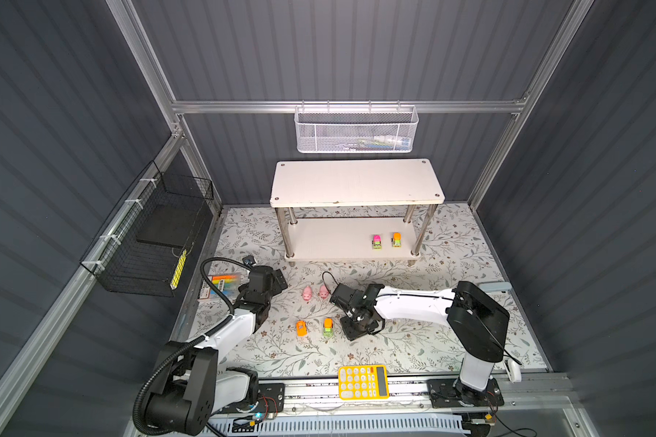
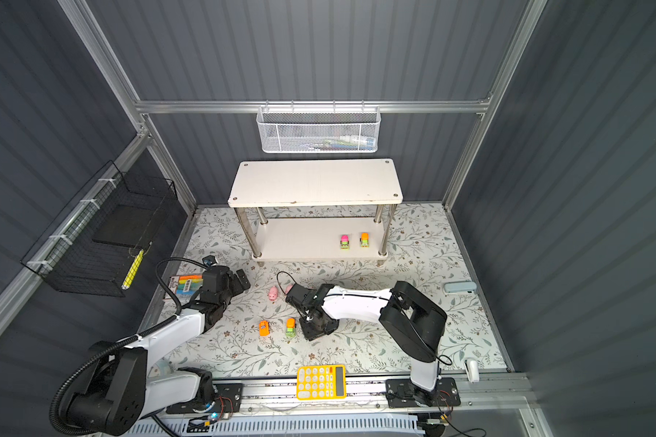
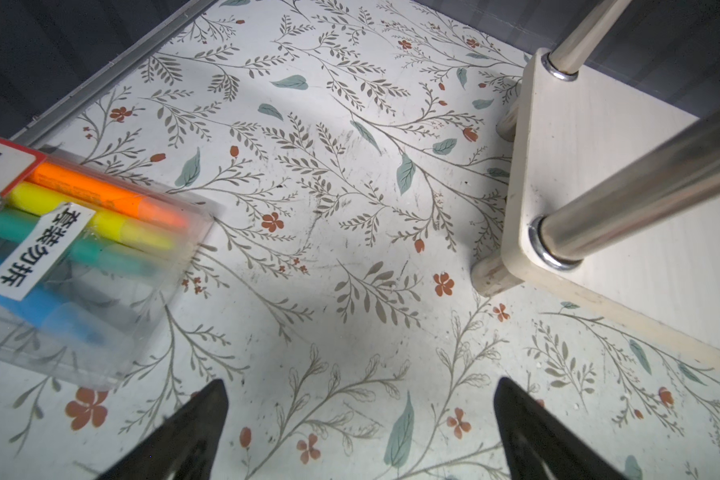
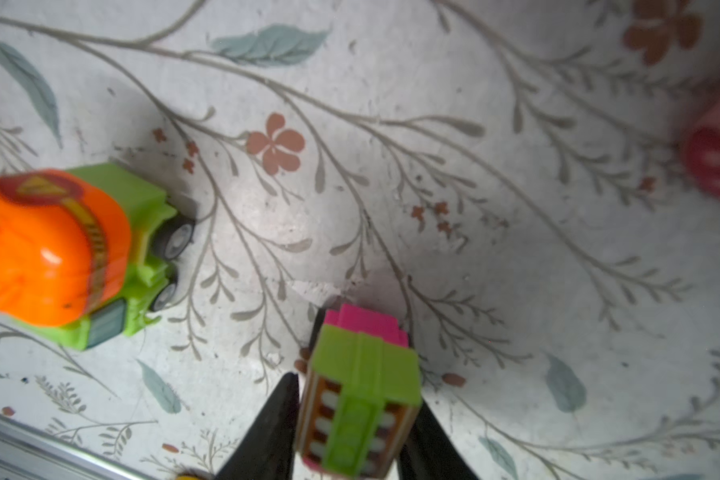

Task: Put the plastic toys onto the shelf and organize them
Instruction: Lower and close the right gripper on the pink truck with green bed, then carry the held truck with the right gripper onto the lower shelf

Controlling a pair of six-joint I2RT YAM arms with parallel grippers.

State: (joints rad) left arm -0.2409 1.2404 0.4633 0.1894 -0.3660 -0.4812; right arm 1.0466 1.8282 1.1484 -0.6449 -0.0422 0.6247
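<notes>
Zero-load left gripper: jaws spread, parked nr marker pack, clear of R-side work.
pigs: on bench, btwn the grippers, not yet picked.
right gripper: pinching green-pink truck by its sides, prob for shelf lower board, beside 2 vehicles there.

Top views high, looking down, sharing whole scene, wrist views near mat

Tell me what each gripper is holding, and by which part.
The right gripper clamps the green and pink toy truck across its two long sides. The left gripper is open, holding nothing.
</notes>
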